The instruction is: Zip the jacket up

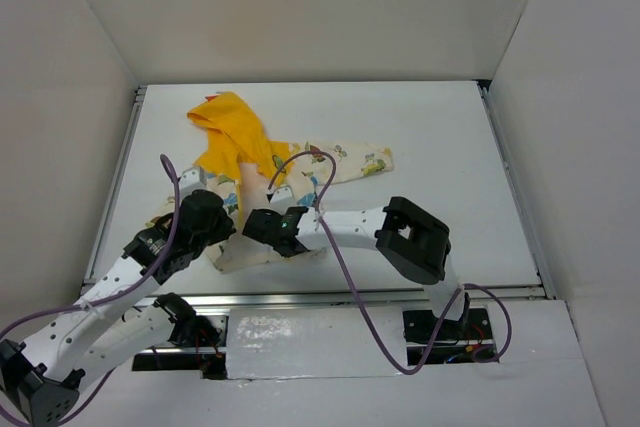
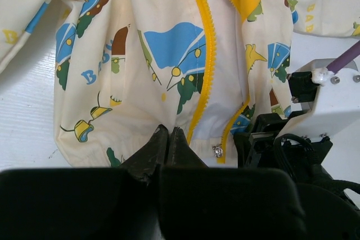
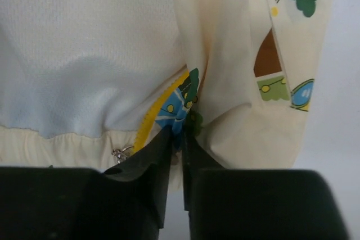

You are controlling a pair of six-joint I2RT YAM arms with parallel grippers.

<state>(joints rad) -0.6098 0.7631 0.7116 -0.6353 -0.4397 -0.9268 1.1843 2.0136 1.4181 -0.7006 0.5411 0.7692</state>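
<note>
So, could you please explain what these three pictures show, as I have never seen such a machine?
These are two robot arms, left and right, bolted at the near edge of a white table. The wide picture looks down from above and behind them. The other two come from small cameras on each wrist, so the black fingers show at the bottom. A child's jacket lies on the table, its yellow zip open. The left gripper is shut in the air above the jacket beside the zip, and the right gripper pinches the hem on the other side. The small metal slider sits at the bottom, between them.
</note>
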